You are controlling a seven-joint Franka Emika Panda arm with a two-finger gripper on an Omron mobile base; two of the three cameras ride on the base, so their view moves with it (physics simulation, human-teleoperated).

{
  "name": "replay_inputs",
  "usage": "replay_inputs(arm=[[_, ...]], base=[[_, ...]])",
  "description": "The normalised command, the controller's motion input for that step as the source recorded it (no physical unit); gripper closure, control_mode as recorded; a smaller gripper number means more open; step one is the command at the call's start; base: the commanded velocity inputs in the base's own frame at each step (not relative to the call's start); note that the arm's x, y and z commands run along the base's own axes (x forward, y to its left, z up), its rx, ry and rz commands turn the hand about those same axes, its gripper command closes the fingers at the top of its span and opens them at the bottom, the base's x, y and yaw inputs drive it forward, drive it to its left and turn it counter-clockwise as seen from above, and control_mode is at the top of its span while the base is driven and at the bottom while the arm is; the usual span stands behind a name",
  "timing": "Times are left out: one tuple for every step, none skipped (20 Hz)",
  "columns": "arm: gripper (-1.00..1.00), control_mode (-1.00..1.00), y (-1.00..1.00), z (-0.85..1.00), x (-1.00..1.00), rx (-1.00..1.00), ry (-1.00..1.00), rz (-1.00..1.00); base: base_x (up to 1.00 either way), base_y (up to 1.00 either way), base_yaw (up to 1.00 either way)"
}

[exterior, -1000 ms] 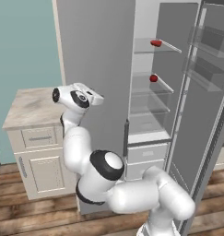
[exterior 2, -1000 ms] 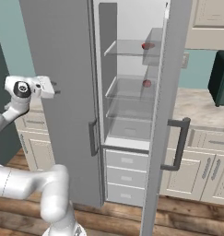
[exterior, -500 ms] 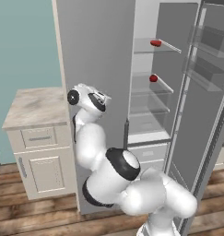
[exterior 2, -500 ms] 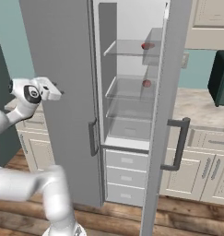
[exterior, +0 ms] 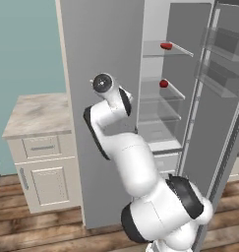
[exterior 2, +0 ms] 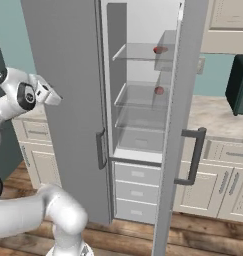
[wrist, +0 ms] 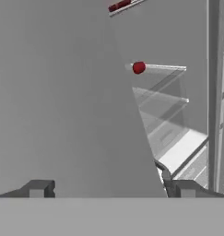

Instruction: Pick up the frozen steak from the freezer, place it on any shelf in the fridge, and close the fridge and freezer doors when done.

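No brand, label or writing can be read on any surface.

The frozen steak (exterior: 165, 46) lies flat on the top shelf (exterior: 166, 49) of the fridge (exterior 2: 143, 100), set back from that shelf's front rim. It is a small oval slab, and in the left base view its long axis runs roughly along the shelf's front edge; in the hand view it shows as a red sliver (wrist: 119, 5) tilted with the camera. One shelf below it sits a round red ball (exterior: 163, 83), also set back from the front rim.

The fridge door (exterior 2: 175, 130) stands open, edge-on beside the shelves, its bar handle (exterior 2: 192, 157) facing outward. The freezer door (exterior: 99, 98) is a broad grey panel to the other side of the shelves.

The gripper (wrist: 111, 189) is empty, its fingertips (wrist: 38, 189) spread wide apart, some way in front of the freezer door, with the door's handle (wrist: 163, 175) well beyond the fingertips and the shelves beyond the panel's edge.
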Motion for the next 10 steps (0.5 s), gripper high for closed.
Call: replay_inputs(arm=[[-1.00,-1.00,-0.81,0.00,-1.00,0.25,0.02,0.21],[-1.00,-1.00,-0.92,0.00,-1.00,0.27,0.05,0.19],[-1.00,-1.00,-1.00,0.00,-1.00,0.30,0.06,0.15],[-1.00,-1.00,-1.00,0.00,-1.00,0.31,0.06,0.15],[-1.00,-1.00,-1.00,0.00,-1.00,0.32,0.07,0.13],[-1.00,-1.00,-1.00,0.00,-1.00,0.32,0.06,0.12],[-1.00,-1.00,-1.00,0.00,-1.00,0.29,0.04,0.10],[-1.00,-1.00,-1.00,0.00,-1.00,0.27,0.03,0.08],[-1.00,-1.00,-1.00,0.00,-1.00,0.26,0.02,0.08],[-1.00,-1.00,-1.00,-0.01,-1.00,0.25,0.01,0.07]], base=[[0.00,0.00,0.00],[0.00,0.00,0.00],[0.00,0.00,0.00],[0.00,0.00,0.00],[0.00,0.00,0.00],[0.00,0.00,0.00],[0.00,0.00,0.00],[0.00,0.00,0.00],[0.00,0.00,0.00],[0.00,0.00,0.00]])
